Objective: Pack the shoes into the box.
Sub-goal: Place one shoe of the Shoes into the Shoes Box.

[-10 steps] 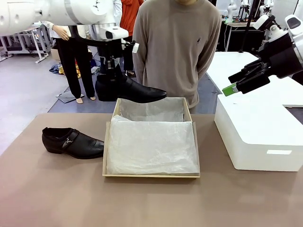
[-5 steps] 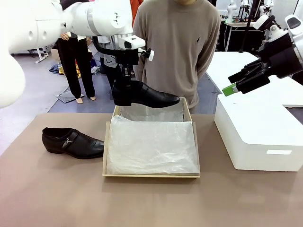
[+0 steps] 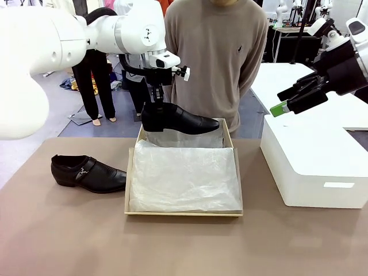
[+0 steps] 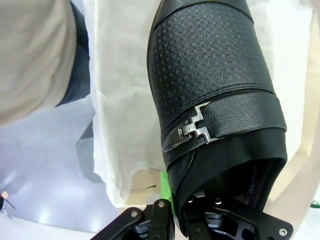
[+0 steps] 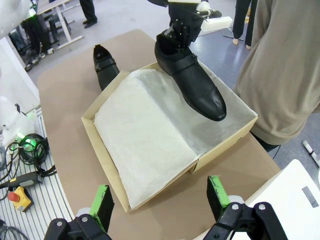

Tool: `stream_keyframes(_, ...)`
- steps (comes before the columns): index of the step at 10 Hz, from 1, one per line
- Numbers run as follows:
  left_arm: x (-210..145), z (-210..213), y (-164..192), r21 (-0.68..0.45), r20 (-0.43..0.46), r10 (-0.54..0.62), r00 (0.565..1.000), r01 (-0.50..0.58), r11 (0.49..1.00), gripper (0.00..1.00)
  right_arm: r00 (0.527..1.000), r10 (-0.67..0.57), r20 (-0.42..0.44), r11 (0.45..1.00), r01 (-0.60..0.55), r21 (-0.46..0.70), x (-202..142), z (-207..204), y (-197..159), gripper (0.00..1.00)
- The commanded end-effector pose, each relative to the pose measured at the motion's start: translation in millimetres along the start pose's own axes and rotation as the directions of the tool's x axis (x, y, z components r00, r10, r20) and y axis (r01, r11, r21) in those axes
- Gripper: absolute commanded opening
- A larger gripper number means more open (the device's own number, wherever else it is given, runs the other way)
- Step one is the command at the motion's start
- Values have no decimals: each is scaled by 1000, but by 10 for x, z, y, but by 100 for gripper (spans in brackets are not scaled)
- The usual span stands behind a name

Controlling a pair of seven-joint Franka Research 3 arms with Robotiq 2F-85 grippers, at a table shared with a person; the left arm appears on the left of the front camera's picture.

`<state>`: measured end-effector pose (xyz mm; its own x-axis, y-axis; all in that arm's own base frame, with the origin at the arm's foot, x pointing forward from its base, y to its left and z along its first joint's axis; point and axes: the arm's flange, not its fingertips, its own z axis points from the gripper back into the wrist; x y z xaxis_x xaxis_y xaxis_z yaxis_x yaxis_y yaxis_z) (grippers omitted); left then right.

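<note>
Left gripper [image 3: 155, 102] clamped on the heel collar of one black buckle shoe [image 3: 179, 119], held over the far end of the tan shoebox [image 3: 127, 190].
Second shoe [image 3: 87, 172] lies on the table [image 3: 69, 230] left of the shoebox; right gripper [image 5: 160, 197], fingers apart and empty, hangs at right near the white box [image 3: 310, 167].

Bright, even overhead light; soft shadows; sheen on shoe [image 3: 179, 119]; wrist views wide-angle warped.

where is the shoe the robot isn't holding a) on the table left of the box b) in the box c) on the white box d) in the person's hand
a: the loose shoe lies on the table, left of the box.
</note>
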<state>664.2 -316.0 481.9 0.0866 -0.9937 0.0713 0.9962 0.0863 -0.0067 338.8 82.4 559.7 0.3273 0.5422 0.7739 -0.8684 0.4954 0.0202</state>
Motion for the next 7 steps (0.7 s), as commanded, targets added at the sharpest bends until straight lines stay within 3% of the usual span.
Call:
stream_keyframes(1, 64, 32, 160, 20, -12, 1, 1000, 0, 1000, 0, 999, 23, 25, 1000, -23, 14, 6, -18, -36, 100)
stream_keyframes(7, 116, -331, 169, -25, -46, 13, 999, -14, 1000, 0, 999, 23, 25, 1000, -23, 14, 6, -18, -36, 100)
